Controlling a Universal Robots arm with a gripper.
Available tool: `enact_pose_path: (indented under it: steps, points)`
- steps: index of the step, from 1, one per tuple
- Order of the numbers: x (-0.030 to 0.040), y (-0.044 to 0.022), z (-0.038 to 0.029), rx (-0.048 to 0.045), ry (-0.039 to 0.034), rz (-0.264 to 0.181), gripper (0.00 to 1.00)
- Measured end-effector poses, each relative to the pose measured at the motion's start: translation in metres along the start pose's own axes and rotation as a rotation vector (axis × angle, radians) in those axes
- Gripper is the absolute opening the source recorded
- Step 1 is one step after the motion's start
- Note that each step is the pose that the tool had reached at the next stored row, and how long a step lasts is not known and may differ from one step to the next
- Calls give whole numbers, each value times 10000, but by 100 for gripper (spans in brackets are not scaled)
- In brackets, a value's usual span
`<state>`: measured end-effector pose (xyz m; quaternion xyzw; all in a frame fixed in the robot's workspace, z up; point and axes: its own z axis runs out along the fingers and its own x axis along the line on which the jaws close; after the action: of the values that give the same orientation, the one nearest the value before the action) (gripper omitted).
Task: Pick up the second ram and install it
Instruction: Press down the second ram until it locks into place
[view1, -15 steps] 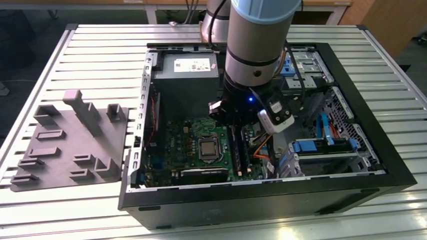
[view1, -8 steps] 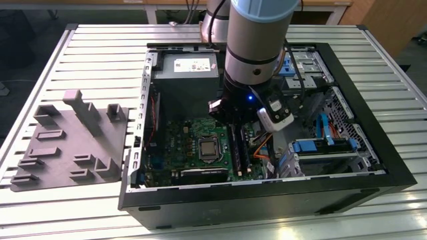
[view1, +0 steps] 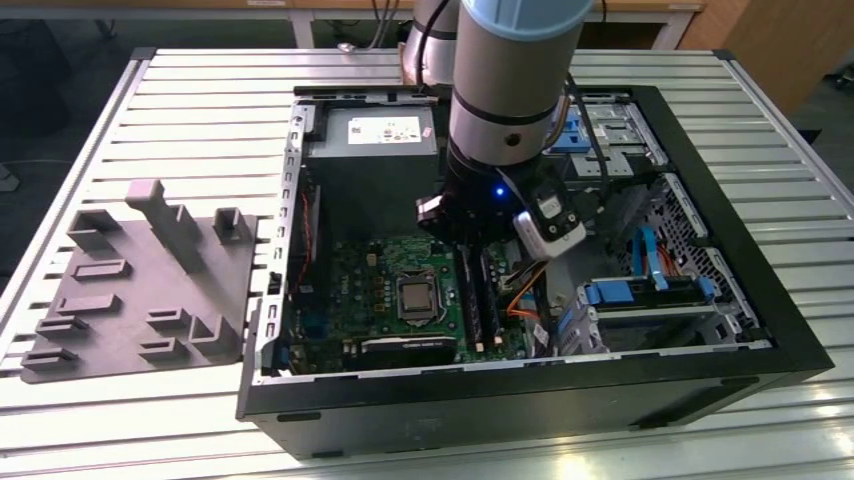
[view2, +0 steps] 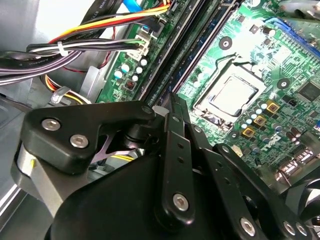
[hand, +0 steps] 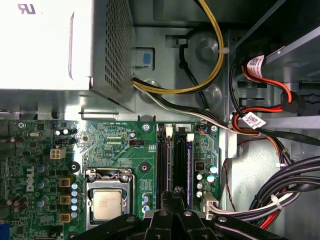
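Here the fingers (hand: 176, 192) press atop the second ram (hand: 189, 167), slotted upright.

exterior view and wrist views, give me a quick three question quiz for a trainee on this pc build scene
1. True or false: the gripper is inside the open computer case, above the green motherboard.
2. Multiple choice: what lies on the table at the exterior view's left, outside the case? A) a keyboard B) a grey moulded tray C) a screwdriver
3. Fill in: in the first wrist view, the silver processor sits in a socket beside the long black memory ____.

Key:
1. True
2. B
3. slots

Note: a dark blue memory stick stands seated in the slots, close ahead of the gripper.
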<state>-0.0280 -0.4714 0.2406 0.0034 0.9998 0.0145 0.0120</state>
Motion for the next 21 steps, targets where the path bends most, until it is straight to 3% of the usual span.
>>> enact_pose_path:
  steps: [21]
  points:
    - [1,134,6,-1,0,1,11]
